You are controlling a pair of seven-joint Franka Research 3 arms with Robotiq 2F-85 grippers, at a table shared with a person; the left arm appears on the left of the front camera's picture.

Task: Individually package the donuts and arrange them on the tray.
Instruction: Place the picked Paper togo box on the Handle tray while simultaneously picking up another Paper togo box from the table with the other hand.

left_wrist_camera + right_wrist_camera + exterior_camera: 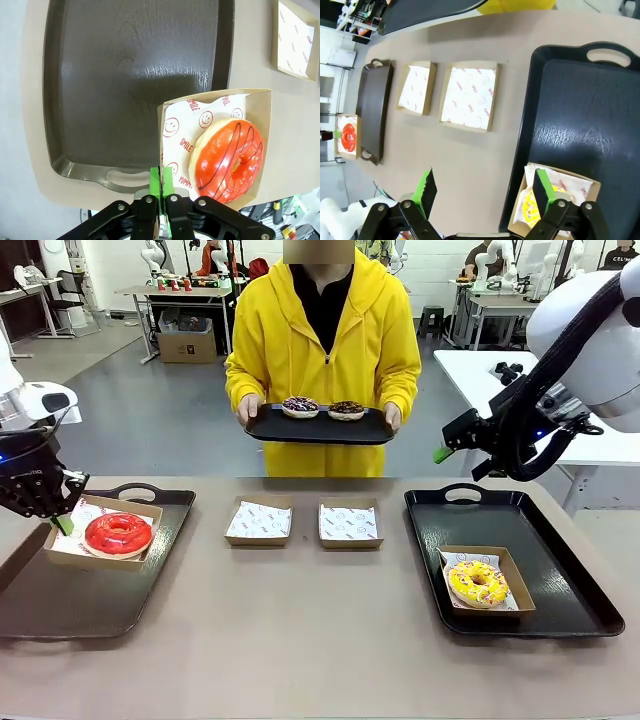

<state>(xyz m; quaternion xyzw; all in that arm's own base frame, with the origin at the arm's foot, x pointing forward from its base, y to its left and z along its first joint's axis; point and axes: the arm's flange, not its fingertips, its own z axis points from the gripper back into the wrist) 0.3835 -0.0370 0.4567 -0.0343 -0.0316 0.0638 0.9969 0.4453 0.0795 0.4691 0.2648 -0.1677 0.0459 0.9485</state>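
The glossy red donut [118, 533] lies in a paper-lined cardboard box [140, 508] held up above the far part of the left tray [90, 600]. My left gripper [62, 523] is shut on that box's wall [161, 150], green pads pinching the cardboard, with the red donut [227, 160] just beside them. The yellow sprinkled donut [478, 583] sits boxed on the right tray [560, 560]. My right gripper [440, 453] hangs open above that tray's far left corner; in its own view, the right gripper [484, 192] is empty. The purple donut [300, 406] and chocolate donut [347, 410] rest on a black tray [320, 430] the person holds.
Two empty lined boxes [259, 521] [349, 523] stand side by side at the table's middle, between the trays. The person in a yellow hoodie stands at the far edge. Bare tabletop runs along the front.
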